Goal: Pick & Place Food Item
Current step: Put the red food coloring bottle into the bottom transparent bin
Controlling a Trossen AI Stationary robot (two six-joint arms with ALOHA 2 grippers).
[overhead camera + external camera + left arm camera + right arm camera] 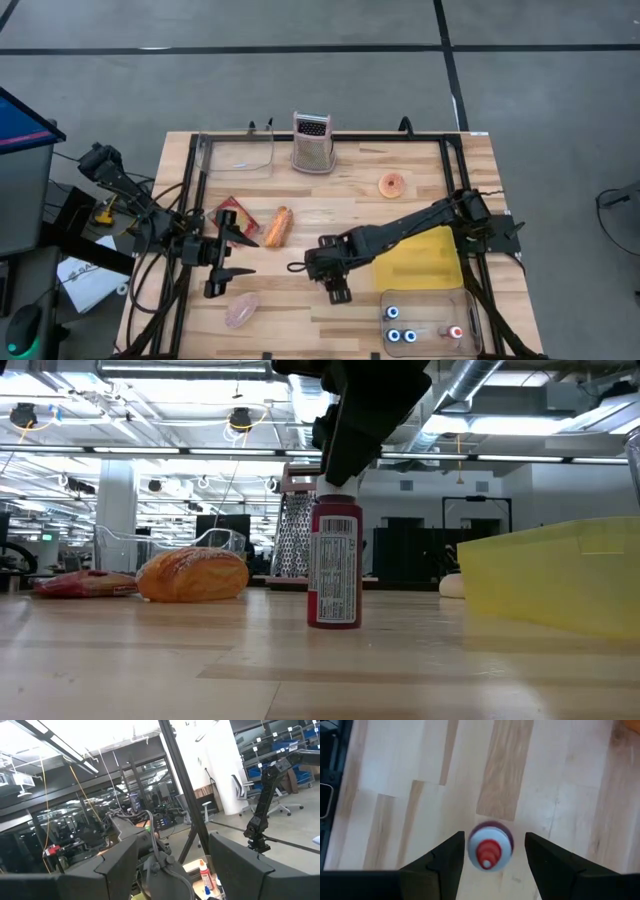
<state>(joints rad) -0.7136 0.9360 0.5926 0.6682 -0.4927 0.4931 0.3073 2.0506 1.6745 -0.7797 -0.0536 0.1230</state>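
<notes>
1. Your wooden table [350, 215] fills the middle of the high view, with a black frame along its edges.
2. Your right arm reaches in from 3 o'clock toward the table's centre; your left arm comes in from 9 o'clock and stops near the left edge.
3. A yellow bin [418, 262] sits at about 4 o'clock from the centre, under the right arm; in the low view it shows at the right [560, 588].
4. A clear container [430, 322] with small bottles in it sits at 5 o'clock, near the front edge.
5. A second clear container [236, 154] lies at 11 o'clock, and just beside it stands a metal grater [312, 142] at 12 o'clock.
6. The bread roll [279, 226] lies at 9 o'clock from the centre, with a red packet [236, 213] just beyond it toward the left arm.
7. A pale wrapped item [241, 311] lies at 7 o'clock; a doughnut [392, 184] lies at 1 o'clock.
8. The red sauce bottle [334, 570] stands upright on the table near the centre, directly under your right gripper [489, 851].
9. The right gripper's fingers stand apart on either side of the bottle's cap, with a gap showing on each side; they don't pinch it.
10. Your left gripper [228, 255] is held level above the table, fingers apart, holding nothing.
</notes>
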